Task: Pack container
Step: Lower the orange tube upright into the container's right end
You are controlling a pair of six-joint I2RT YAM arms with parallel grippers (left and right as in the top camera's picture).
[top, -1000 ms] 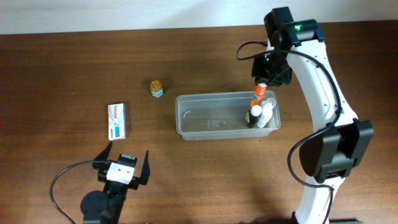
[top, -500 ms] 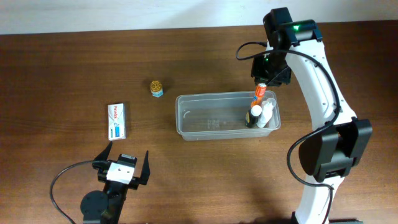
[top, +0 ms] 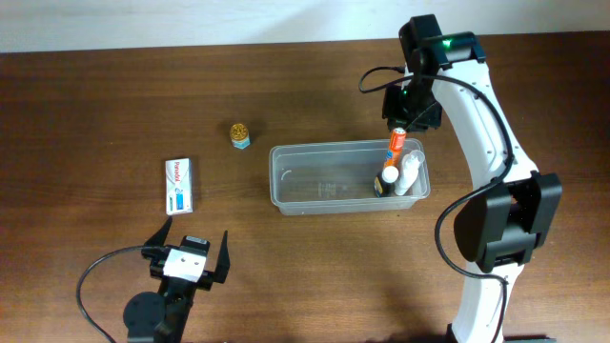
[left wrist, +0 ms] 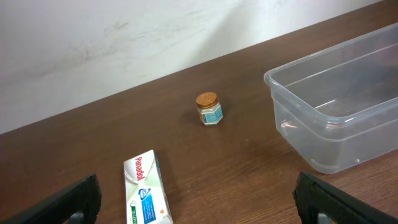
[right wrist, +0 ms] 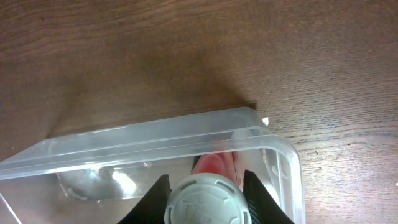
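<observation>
Container (top: pixel 315 186) sits mid-bench (top: pixel 105 95), its right end under the right arm. The right pincer (top: pixel 401 127) is clenched on the white ribbed cap (right wrist: pixel 205 200) of an orange bottle (top: pixel 394 148), which hangs tilted into that right end. Two bottles already stand there, a dark one with a white cap (top: pixel 388 179) and a white one (top: pixel 410 171), close together, with the orange one right beside them.

Left pincer (top: pixel 193 243) is released, jaws wide, low near the front of the bench, holding nothing. A small jar (top: pixel 239 134) and a flat box (top: pixel 179 185) lie on the bench to the container's left, not yet packed.

Risks as I judge them:
- The corner is crowded. Lowering the orange bottle further could knock over the dark or the white bottle.
- The bottle is tilted and near the far rim in the wrist view. If I let go at this lean, it may topple inside or catch on the rim.
- The grip is on the cap alone, so the body can swing or slip.
- Pressing against the wall could shove the light tub along the bench.
- I cannot tell whether the bottle's base touches the container floor, so an early release means a drop.
</observation>
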